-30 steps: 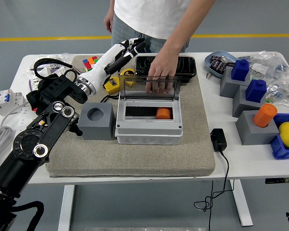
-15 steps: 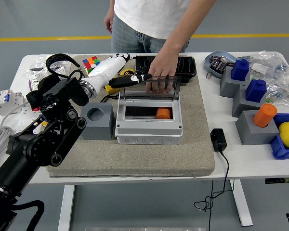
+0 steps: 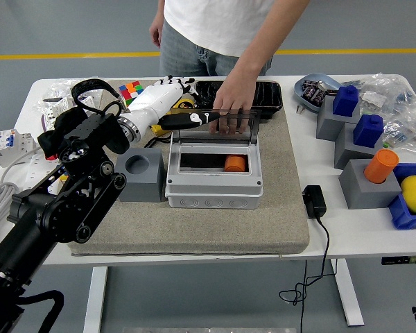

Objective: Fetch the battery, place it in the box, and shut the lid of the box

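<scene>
A grey box (image 3: 214, 193) sits on the tan mat with an orange battery (image 3: 234, 164) lying inside it. Its clear lid (image 3: 215, 128) stands open at the back. My left hand (image 3: 194, 117) reaches in from the left, its fingers (image 3: 206, 116) stretched out flat against the top edge of the lid, holding nothing. A person's hand (image 3: 230, 111) rests on the same lid from the far side. My right arm is out of view.
A grey block with a hole (image 3: 139, 173) stands left of the box. A black tray (image 3: 239, 97) lies behind it. Grey blocks with blue and orange pieces (image 3: 364, 149) stand at right. A black adapter (image 3: 314, 201) and cable lie right of the mat. Clutter fills the far left.
My left hand has swung down and right from above the yellow item onto the lid's top edge. The person's hand stays on the lid.
</scene>
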You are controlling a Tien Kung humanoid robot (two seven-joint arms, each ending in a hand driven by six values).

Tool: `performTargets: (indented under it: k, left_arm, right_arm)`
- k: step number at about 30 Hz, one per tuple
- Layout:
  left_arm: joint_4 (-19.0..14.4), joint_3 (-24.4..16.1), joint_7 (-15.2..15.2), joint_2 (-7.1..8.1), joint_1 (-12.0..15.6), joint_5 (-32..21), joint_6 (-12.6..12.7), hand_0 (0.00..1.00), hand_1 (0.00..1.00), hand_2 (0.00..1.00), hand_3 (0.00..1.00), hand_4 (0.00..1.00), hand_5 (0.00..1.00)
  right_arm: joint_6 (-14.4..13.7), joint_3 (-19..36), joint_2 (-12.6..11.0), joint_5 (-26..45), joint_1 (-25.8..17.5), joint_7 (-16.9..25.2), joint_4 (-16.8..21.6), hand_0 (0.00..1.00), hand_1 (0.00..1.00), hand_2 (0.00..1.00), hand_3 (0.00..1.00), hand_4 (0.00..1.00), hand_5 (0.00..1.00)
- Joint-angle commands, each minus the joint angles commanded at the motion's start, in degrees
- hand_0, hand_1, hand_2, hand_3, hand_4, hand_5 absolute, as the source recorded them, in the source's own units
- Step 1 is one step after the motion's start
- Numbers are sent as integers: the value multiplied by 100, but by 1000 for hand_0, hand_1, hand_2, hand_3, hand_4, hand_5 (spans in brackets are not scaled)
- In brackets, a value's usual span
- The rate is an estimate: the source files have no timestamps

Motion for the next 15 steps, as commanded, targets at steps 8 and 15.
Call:
performTargets:
  k: [8,15]
  left_arm:
    - [-7,146,33,0,10,0,-40,998,998,998,643,998,998]
    - [-37,290,37,0,99,0,-68,998,998,998,641,998,998]
  right_arm:
    - [-12,78,-7,-56,2,-7,0,896,877,844,866,998,998]
    - [-28,64,-26,-52,-52,-25,0,895,877,843,865,998,998]
